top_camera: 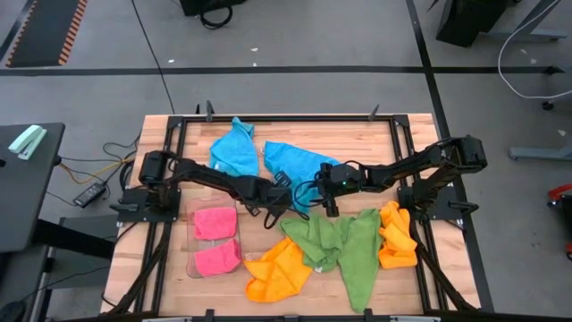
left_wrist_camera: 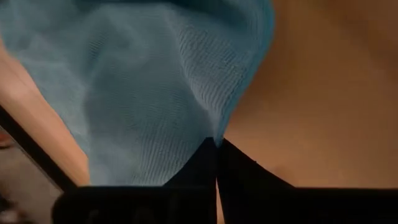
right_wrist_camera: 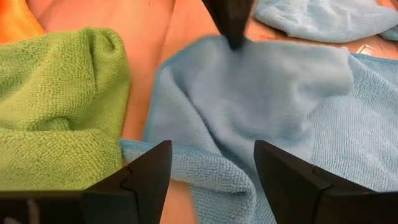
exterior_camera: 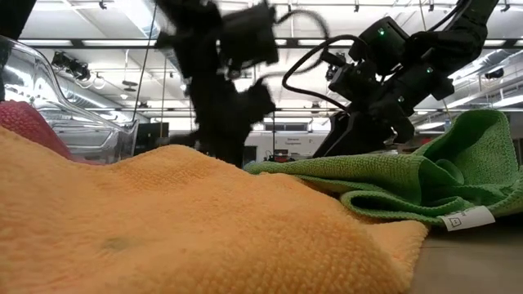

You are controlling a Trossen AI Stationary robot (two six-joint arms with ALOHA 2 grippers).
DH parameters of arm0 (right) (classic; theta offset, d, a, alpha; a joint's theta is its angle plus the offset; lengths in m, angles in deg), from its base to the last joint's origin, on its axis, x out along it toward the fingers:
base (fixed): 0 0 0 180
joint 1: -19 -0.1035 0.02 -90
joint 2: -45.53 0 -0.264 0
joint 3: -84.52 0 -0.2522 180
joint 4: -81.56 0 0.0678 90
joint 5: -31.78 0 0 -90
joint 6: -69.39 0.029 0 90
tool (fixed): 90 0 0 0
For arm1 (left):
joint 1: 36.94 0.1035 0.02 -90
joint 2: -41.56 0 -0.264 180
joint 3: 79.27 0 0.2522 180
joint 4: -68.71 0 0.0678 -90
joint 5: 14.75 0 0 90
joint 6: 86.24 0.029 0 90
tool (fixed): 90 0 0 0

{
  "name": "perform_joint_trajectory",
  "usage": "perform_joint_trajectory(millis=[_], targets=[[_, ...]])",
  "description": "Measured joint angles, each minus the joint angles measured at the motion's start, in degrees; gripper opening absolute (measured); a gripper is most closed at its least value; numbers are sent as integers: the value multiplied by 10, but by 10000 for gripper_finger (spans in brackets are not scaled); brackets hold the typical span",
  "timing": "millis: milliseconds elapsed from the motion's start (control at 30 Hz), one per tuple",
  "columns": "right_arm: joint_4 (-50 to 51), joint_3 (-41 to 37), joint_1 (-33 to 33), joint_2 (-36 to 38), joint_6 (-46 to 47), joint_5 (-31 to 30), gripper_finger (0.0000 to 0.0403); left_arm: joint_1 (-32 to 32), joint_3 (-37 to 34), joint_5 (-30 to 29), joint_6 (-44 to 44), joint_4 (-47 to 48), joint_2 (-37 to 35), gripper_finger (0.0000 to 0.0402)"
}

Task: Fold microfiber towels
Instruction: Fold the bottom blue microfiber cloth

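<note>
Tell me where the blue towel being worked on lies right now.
In the high view, the blue towel lies mid-table toward the far edge, beside a second blue towel, with the left gripper shut on its near edge and the right gripper open alongside.

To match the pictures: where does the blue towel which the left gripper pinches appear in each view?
High: the blue towel lies at the table's middle.
Low: not in it.
Left wrist: it fills the upper left.
Right wrist: it spreads over the centre.
Shared landmark: the left gripper, shut on the towel's edge.

2 black jointed arms (top_camera: 223,182) with looping black cables
</note>
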Motion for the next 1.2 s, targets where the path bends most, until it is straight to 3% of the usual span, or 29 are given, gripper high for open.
perform_joint_trajectory(millis=[233, 433, 633, 867, 1000, 1200], targets=[[2, 0, 0, 0, -1, -50, 237, -5, 160, 81, -133, 195, -1, 9], [36, 0, 0, 10, -1, -60, 237, 0, 235, 211, -205, 227, -1, 21], [56, 1, 0, 32, -1, -74, 237, 3, 239, 214, -210, 177, 2, 30], [86, 1, 0, 64, 11, -75, 237, 20, 216, 215, -235, 147, 65, 22], [106, 0, 5, 73, 25, -77, 237, 19, 211, 214, -235, 146, 87, 48], [104, -7, 28, 69, 43, -78, 237, 15, 211, 213, -237, 154, 67, 97]])
